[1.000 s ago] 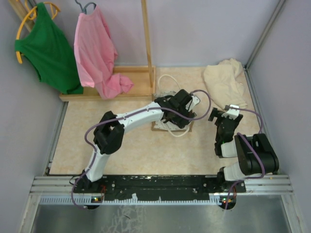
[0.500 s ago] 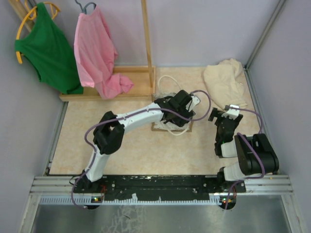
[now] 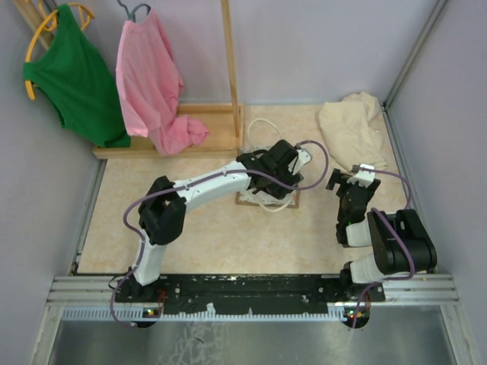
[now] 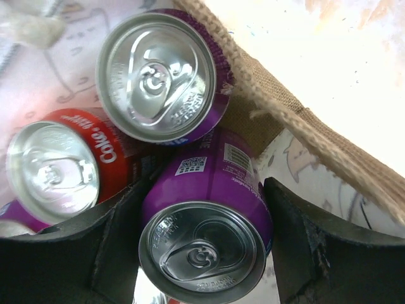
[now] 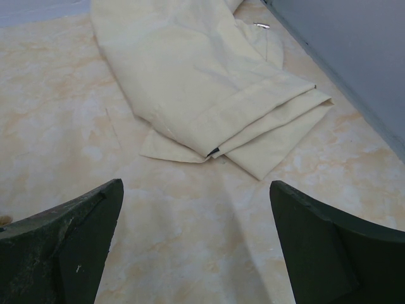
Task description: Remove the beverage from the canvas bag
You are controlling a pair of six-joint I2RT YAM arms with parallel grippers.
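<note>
In the left wrist view my left gripper is shut on a purple beverage can, one finger on each side of its body, its silver top facing the camera. A second purple can and a red cola can stand behind it inside the canvas bag, whose woven brim runs along the right. From above, the left gripper sits over the bag, hiding its opening. A white rope handle lies behind. My right gripper is open and empty, to the right of the bag.
A plain cream cloth lies at the back right, just ahead of the right gripper in its wrist view. A wooden rack base with a green garment and a pink garment stands at the back left.
My left arm's elbow has swung to the left and the gripper has drawn slightly back over the bag. The right arm has not moved.
</note>
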